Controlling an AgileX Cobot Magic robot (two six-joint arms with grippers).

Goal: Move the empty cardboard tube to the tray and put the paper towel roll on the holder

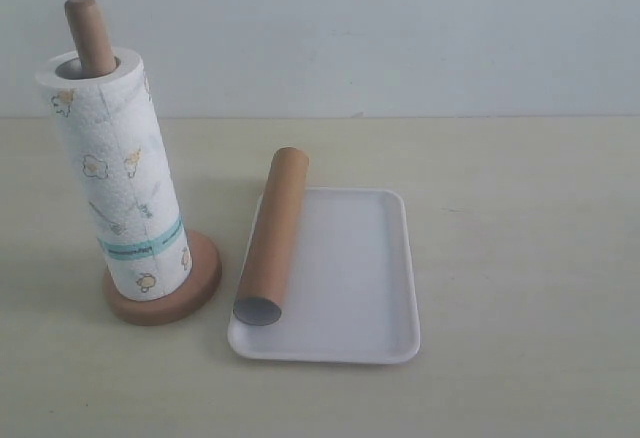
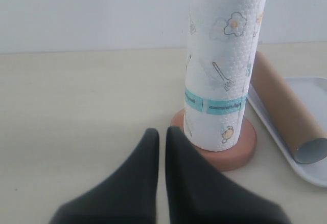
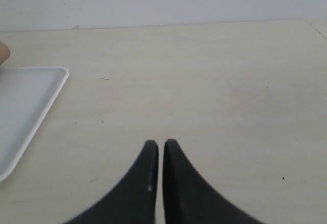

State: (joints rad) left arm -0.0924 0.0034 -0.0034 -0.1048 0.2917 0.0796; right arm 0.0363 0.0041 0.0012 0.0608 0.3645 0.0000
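Only tiny, illegible print on the teal band (image 2: 215, 103) of the paper towel roll (image 2: 225, 55)

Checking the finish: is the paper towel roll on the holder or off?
On: the paper towel roll stands upright over the holder, whose post pokes out its top.

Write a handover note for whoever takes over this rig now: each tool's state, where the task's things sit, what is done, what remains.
Left tool: shut, empty, near the holder.
Right tool: shut, empty, beside the tray.
Paper towel roll: upright on the holder, post through its core.
Cardboard tube: lying on the tray, along its edge nearest the holder.
Done: both steps, it seems.
Left: nothing visible.
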